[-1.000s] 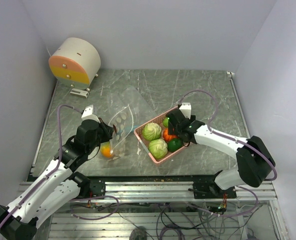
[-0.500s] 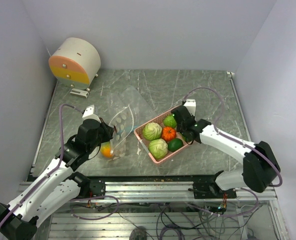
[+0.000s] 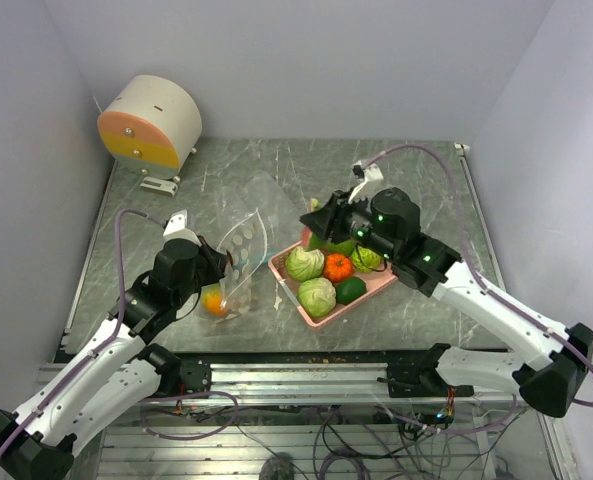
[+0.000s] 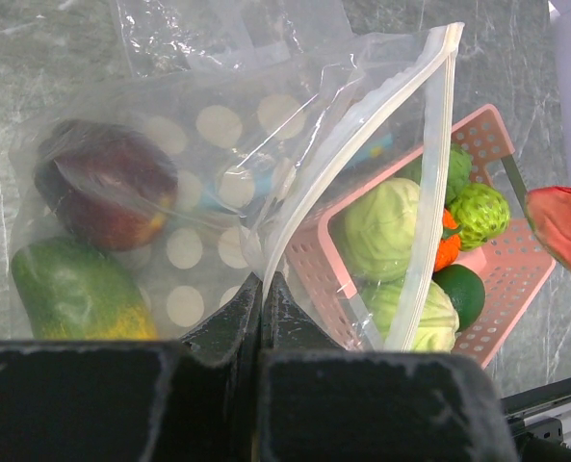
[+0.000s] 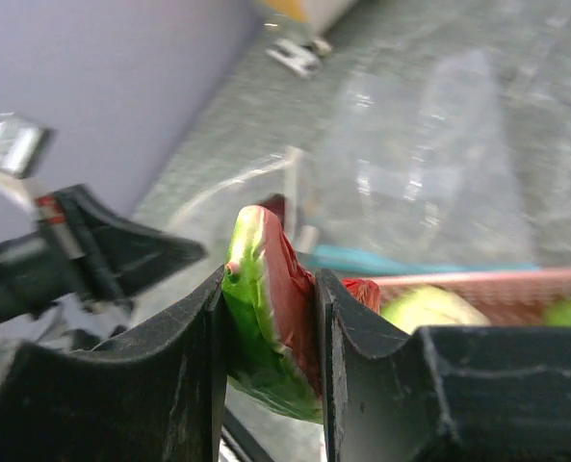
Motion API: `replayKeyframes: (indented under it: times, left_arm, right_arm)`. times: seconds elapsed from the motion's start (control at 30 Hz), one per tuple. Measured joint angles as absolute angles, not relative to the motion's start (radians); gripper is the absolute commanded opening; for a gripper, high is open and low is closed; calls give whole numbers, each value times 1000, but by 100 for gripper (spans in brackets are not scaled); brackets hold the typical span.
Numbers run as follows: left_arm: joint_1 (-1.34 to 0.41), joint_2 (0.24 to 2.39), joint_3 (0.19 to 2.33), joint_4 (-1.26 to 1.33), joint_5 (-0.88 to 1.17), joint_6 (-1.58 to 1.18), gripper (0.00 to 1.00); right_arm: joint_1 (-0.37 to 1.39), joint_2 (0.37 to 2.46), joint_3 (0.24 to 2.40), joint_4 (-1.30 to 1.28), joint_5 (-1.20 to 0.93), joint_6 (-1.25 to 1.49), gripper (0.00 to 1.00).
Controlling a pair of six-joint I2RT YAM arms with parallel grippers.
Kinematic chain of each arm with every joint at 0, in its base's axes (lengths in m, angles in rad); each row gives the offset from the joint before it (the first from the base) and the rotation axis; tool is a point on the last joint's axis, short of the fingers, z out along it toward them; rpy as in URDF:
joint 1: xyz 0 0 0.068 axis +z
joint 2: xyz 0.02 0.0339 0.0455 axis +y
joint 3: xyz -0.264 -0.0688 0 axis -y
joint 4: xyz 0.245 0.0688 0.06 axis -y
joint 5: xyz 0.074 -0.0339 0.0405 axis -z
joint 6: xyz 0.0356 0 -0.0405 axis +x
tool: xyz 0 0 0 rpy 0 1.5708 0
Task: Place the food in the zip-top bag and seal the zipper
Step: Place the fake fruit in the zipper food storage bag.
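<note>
The clear zip-top bag (image 3: 246, 248) stands with its mouth held open towards the tray, and my left gripper (image 4: 263, 287) is shut on its mouth edge. Its zipper (image 4: 437, 144) runs along that mouth. Inside lie a dark red piece (image 4: 100, 183) and a green-yellow piece (image 4: 71, 289). My right gripper (image 5: 271, 279) is shut on a green and red piece (image 5: 266, 327), held in the air over the tray's far left corner (image 3: 328, 240), right of the bag. More food fills the pink tray (image 3: 381, 284): two cabbages (image 3: 303, 263), an orange piece (image 3: 338, 267), dark green (image 3: 351, 290).
A round white, orange and yellow device (image 3: 151, 122) sits at the back left. A second clear plastic sheet (image 3: 271, 195) lies behind the bag. Walls close in the left, back and right. A metal rail (image 3: 306, 375) runs along the near edge.
My right gripper closed on the green and red piece in the tray, then lifted it up and to the left towards the bag. The left arm and bag stayed put.
</note>
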State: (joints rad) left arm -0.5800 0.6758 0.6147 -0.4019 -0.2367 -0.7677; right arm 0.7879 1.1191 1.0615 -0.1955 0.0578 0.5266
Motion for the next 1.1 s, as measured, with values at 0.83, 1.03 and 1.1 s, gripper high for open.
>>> replayKeyframes:
  times: [0.83, 1.03, 1.1]
  left_arm:
    - [-580, 655, 616, -424, -236, -781, 7]
    - [-580, 660, 623, -424, -236, -786, 7]
    - [-580, 660, 624, -424, -236, -786, 7]
  right_arm:
    - [1009, 1509, 965, 489, 6, 667, 38]
    - [1068, 1518, 1002, 429, 155, 631, 76]
    - [1075, 1502, 1004, 406, 200, 611, 79]
